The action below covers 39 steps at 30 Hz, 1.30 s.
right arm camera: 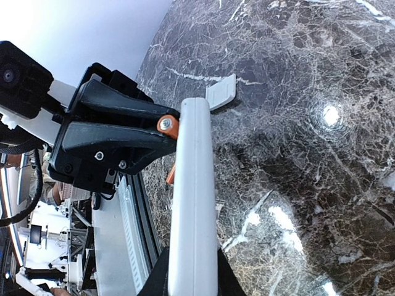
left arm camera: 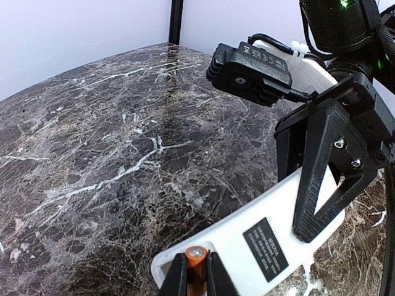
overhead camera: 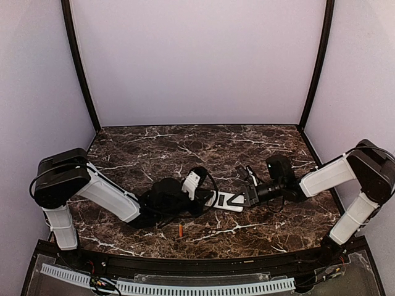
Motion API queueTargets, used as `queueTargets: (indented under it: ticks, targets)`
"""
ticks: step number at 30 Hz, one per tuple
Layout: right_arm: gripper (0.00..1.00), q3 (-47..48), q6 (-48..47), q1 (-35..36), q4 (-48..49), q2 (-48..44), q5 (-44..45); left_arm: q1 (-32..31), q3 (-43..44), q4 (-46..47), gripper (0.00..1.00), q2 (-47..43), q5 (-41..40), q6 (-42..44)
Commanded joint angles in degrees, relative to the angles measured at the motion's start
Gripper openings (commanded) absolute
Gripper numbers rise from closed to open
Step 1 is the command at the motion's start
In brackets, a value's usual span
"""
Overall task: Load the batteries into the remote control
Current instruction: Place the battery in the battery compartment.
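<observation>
My left end effector [left arm camera: 196,275] pinches a battery [left arm camera: 197,256] at the end of the remote control [left arm camera: 228,243], which my right end effector [right arm camera: 191,279] is clamped onto. I'd line up the cell, then press gently. The other battery [overhead camera: 180,230] lies on the table [overhead camera: 247,148].

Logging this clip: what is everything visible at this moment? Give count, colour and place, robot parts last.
batteries: two, orange-red; one clamped in the left gripper at the end of the remote control, one loose on the table near its front edge
remote control: one, white with a black label; held in the right gripper
cover plate: one, white; lying on the table past the remote control's end
table: one, dark brown marble with white veins
walls: pale lilac; around the table on three sides
left gripper: one, black; shut on a battery
right gripper: one, black; shut on the remote control
</observation>
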Motion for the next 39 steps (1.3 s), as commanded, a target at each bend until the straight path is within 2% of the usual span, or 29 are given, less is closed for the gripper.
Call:
queueTargets:
  ticks: [1, 7, 14, 25, 29, 33, 37, 39]
  targets:
    - [0.0, 0.91, 0.26, -0.26, 1.98, -2.74, -1.79, 0.05, 0.09, -1.72, 0.01, -1.66, -1.43, 0.69]
    - [0.0, 1.03, 0.0, -0.55, 1.17, -3.37, -1.41, 0.13, -0.84, -1.89, 0.07, -2.34, -3.11, 0.17]
    - [0.0, 0.96, -0.87, -0.56, 0.33, -3.27, -1.47, 0.13, -1.01, -2.9, 0.21, -3.44, -5.22, 0.17]
    - [0.0, 1.16, -3.46, -0.55, -2.38, -3.24, -0.61, 0.14, -1.2, -2.54, 0.34, -4.8, -3.81, 2.24]
    - [0.0, 1.33, -5.03, -0.57, -3.81, -3.1, -0.17, 0.23, -2.0, -1.28, 0.43, -6.25, 0.3, 4.76]
    - [0.0, 1.33, -6.47, -0.61, -4.84, -2.83, -0.43, 0.58, -2.1, -4.13, 0.54, -8.96, 4.73, 7.65]
    - [0.0, 1.04, -8.14, -0.55, -5.22, -2.88, -1.41, 2.41, -1.62, -11.84, 0.6, -13.87, 11.68, 11.51]
    - [0.0, 0.84, -9.53, -0.55, -5.77, -3.12, -1.65, 3.61, -1.32, -17.16, 0.6, -16.81, 15.05, 16.78]
